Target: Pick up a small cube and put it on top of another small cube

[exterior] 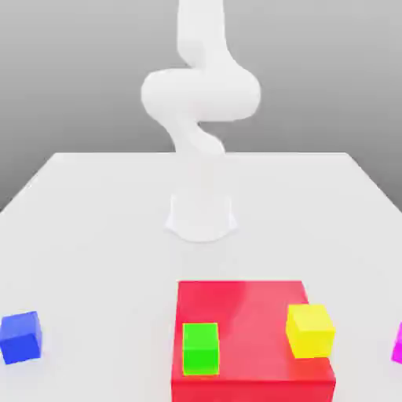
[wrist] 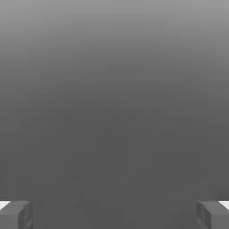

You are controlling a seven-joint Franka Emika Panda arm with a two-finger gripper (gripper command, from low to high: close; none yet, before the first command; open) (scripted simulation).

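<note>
1. Magenta cube [exterior: 398, 344], the task's thing: at the lower right edge of the exterior view, partly cut off by the frame, on the pale table [exterior: 102, 235].
2. Big red block [exterior: 239, 306]: bottom centre of the exterior view, lying flat and running out at the lower edge.
3. Green cube [exterior: 201, 349]: upright on the red block, near its front edge, on the part toward the exterior view's left.
4. Yellow cube [exterior: 311, 331]: lower right, slightly turned, over the block's edge on the exterior view's right, between the green and magenta cubes; its exact seating cannot be told.
5. Blue cube [exterior: 20, 338]: lower left, on the table, well apart from the block and slightly turned.
6. White arm [exterior: 200, 94]: rises from its base at the centre, bends through a bulky joint and leaves at the top.
7. Claw [wrist: 114, 215]: spread wide, with grey backdrop between its fingers in the hand view.
</note>
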